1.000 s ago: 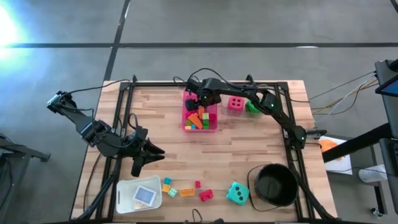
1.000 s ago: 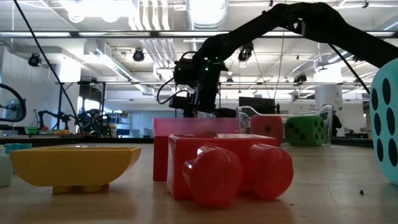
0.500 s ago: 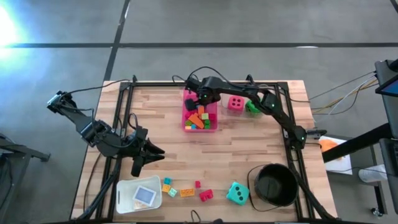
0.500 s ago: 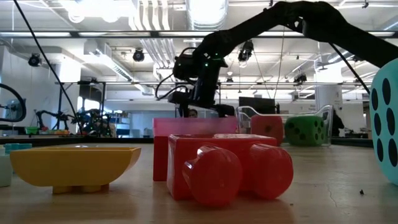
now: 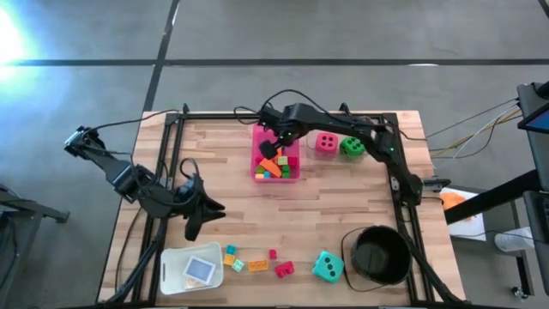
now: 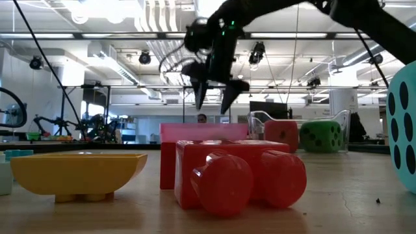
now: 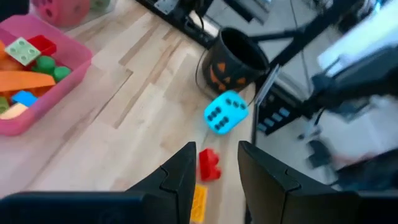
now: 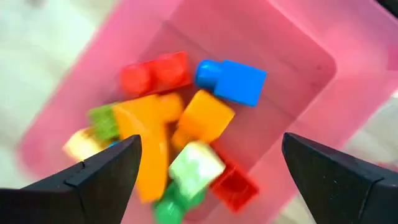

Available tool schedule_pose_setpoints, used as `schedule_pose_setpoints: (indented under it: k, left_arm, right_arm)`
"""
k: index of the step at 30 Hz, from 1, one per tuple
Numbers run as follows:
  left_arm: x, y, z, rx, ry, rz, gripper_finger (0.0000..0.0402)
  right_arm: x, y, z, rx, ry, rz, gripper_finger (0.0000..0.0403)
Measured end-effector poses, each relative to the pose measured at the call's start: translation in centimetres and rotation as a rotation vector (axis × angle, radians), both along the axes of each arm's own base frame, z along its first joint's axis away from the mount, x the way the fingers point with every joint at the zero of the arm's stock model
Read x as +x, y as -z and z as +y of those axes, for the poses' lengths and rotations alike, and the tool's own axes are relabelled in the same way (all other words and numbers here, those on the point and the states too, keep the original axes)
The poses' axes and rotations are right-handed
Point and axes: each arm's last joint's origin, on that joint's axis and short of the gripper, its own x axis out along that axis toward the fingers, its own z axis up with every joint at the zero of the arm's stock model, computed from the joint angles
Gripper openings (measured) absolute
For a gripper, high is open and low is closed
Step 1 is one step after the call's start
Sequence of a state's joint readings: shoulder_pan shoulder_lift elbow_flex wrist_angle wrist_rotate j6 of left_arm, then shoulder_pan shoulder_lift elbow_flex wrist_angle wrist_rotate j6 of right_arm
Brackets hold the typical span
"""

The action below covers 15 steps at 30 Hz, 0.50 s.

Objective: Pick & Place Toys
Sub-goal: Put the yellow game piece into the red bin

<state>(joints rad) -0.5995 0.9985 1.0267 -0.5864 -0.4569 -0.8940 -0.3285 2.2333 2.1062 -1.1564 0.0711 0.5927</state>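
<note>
Table (image 5: 343, 197) was the usual wooden slab, with the right arm stretched across the far side and the left arm parked off toward the left edge. Biggest loose thing was the black bucket (image 5: 378, 255) at the near right corner, pumpkin face on it in the left wrist view (image 7: 239, 57). Next, the pink tray (image 5: 293, 174) sat far-center, loaded with bricks: an orange one (image 8: 203, 118), a blue one (image 8: 233, 80), a red one (image 8: 157, 73) and some green bits (image 8: 174, 208) all jumbled together.

The right gripper (image 5: 272, 140) hung above the tray's far end, fingers spread wide with nothing between them; the low view (image 6: 214, 99) showed it well clear of the tray's rim. The left gripper (image 5: 199, 221) hovered over bare wood, fingers apart and empty too.

A white tub (image 5: 168, 260) with a card (image 5: 199, 270) in it sat at the near left. The teal die (image 5: 327, 267) was just left of the bucket, while the red die (image 5: 325, 142) and green die (image 5: 352, 147) sat side by side right of the tray. A few loose bricks lay in a row along the near edge, including a red one (image 5: 283, 269) and a yellow one (image 5: 257, 265).
</note>
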Motion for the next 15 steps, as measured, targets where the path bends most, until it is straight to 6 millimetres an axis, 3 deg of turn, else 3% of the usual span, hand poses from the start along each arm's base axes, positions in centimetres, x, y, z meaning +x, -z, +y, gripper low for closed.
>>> schedule_pose_setpoints:
  k: [7, 15]
  left_arm:
    - [0.5, 0.4, 0.3, 0.091, 0.077, 0.034, 0.0129]
    - [2.9, 2.0, 0.5, 0.181, 0.095, 0.115, 0.0221]
  right_arm:
    - [-2.8, -6.6, 3.6, -0.035, -0.058, -0.081, 0.0382]
    - [-9.1, -13.1, 8.2, -0.098, -0.031, -0.170, 0.0382]
